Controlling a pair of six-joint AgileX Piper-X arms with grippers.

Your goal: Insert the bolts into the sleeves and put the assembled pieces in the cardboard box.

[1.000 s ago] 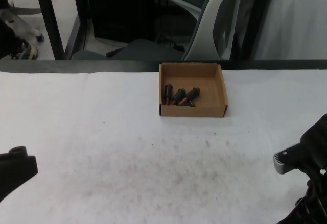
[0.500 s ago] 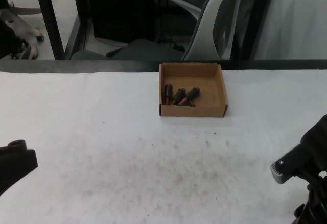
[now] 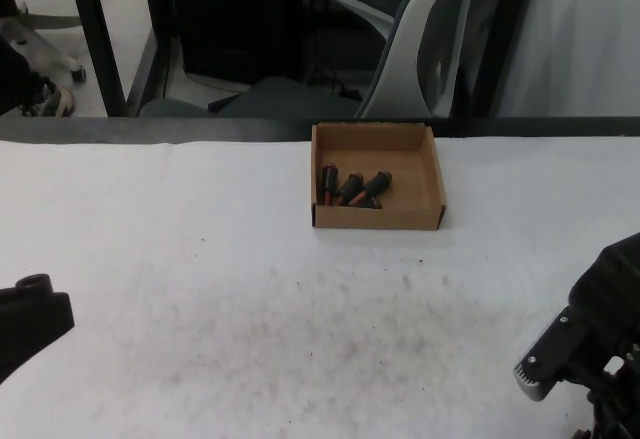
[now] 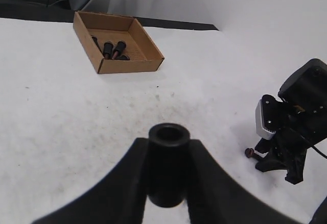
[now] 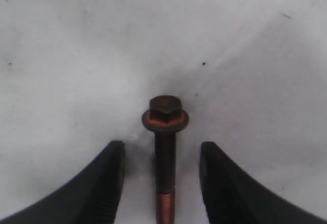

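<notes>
My left gripper [image 4: 168,185] is shut on a black sleeve [image 4: 168,165], held upright with its bore facing up, low over the near left of the bench [image 3: 30,319]. A copper-coloured bolt [image 5: 165,127] lies flat on the white surface. My right gripper [image 5: 159,148] is open and straddles its shank, with a gap on both sides. In the left wrist view the right arm [image 4: 291,127] stands over the bolt's head [image 4: 249,152]. The cardboard box [image 3: 378,217] at the back centre holds four assembled pieces [image 3: 350,187].
The bench is covered in white paper with grey smudges in the middle [image 3: 300,309]. An office chair [image 3: 400,49] and dark frame legs stand behind the far edge. The box [image 4: 130,65] is far from both arms.
The right arm has sunk lower and drawn toward the bench's near edge in the high view. The left arm and the box have stayed put.
</notes>
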